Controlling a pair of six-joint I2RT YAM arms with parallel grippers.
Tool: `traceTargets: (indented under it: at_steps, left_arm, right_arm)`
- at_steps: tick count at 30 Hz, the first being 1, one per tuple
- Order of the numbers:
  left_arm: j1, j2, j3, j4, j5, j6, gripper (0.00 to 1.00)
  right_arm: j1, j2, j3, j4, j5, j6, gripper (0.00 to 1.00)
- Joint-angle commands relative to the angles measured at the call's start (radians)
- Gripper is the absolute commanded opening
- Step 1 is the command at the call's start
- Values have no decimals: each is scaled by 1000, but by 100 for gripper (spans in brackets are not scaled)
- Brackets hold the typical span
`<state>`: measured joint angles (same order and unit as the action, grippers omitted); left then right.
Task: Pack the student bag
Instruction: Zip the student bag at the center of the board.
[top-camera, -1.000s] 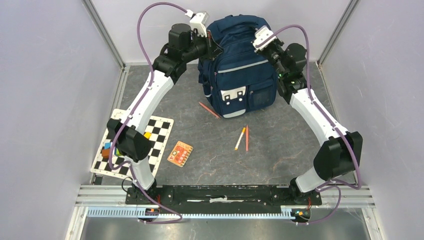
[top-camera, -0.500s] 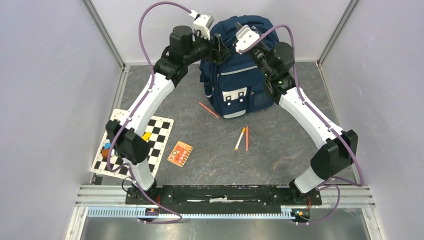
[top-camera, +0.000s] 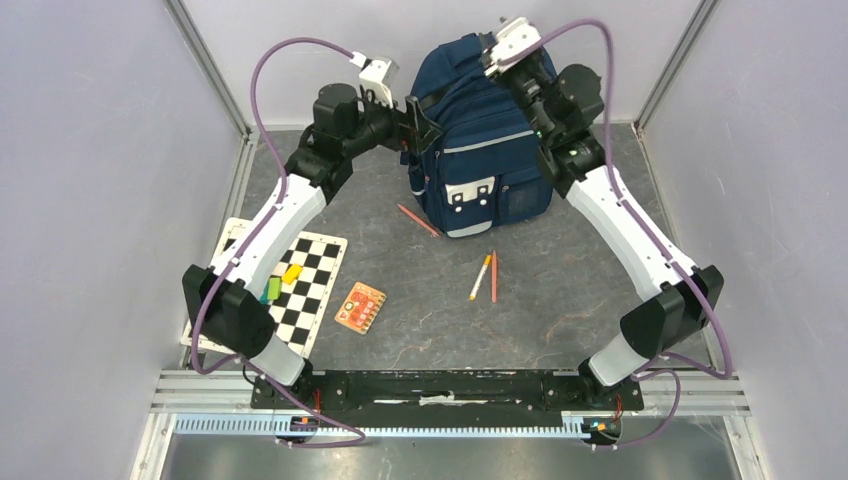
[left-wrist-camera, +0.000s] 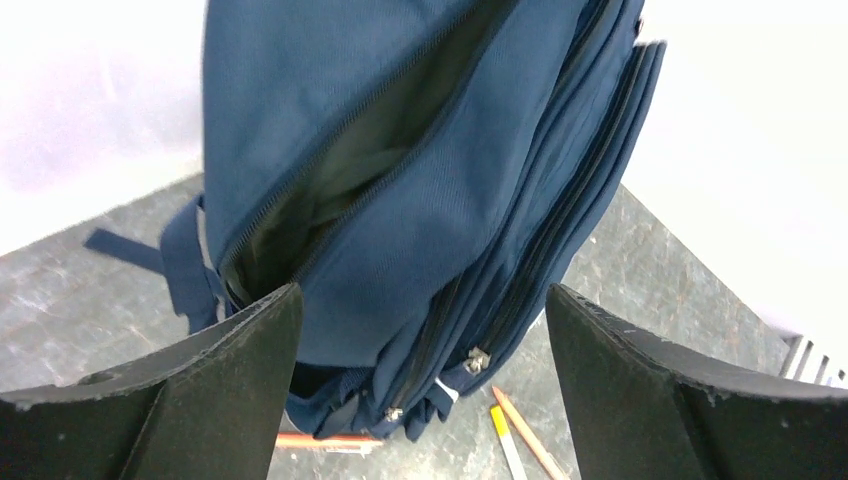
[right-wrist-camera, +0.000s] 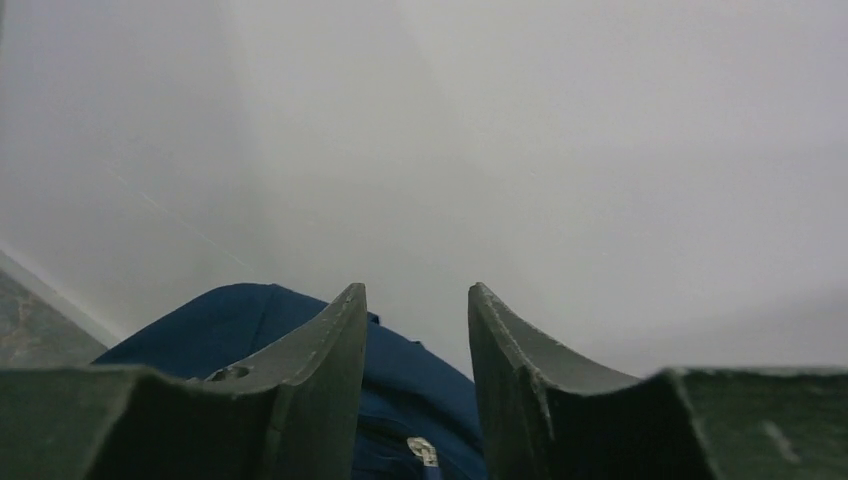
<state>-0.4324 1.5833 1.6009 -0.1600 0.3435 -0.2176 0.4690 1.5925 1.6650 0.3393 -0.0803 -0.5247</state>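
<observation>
Along the near-left edge of the grey mottled table (top-camera: 570, 300) lies a black-and-white chequered board (top-camera: 312, 290) with small coloured blocks (top-camera: 291, 273) on it. Just beside it is a flat orange patterned card (top-camera: 360, 306). Towards the middle, an orange-and-white pen (top-camera: 481, 277) and a thin red pencil (top-camera: 493, 276) lie side by side. A second red pencil (top-camera: 419, 220) is seen at the foot of the student bag (top-camera: 480, 150), a large navy-blue fabric backpack with grey stripes that stands upright at the middle of the far edge. None of these loose things has been packed yet.

A second ago both grippers were pressed shut against the bag's upper part. The left gripper (left-wrist-camera: 420, 300) has since been drawn back to the bag's left flank, its jaws spread wide and holding nothing. The right gripper (right-wrist-camera: 417, 295) has been lifted to the bag's crown, its jaws parted with the wall and some of the bag showing between them.

In the left wrist view the main zip is seen gaping, with the lining exposed. The opening step is therefore judged under way, and the arms are still at the bag.
</observation>
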Motion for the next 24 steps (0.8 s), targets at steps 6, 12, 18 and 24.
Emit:
traceTargets:
  at_steps: [6, 12, 18, 24]
  left_arm:
    - [4, -95, -152, 155, 49, -83, 97]
    - [15, -87, -166, 155, 23, -70, 97]
    - [16, -58, -154, 216, 90, -68, 95]
    - [17, -43, -153, 221, 102, -38, 95]
  right_arm:
    - [-105, -114, 59, -230, 136, 619, 63]
    - [-167, -206, -42, -336, 200, 1088, 59]
    - [-186, -280, -187, -257, 98, 1466, 50]
    - [-184, -275, -234, -245, 125, 1587, 49]
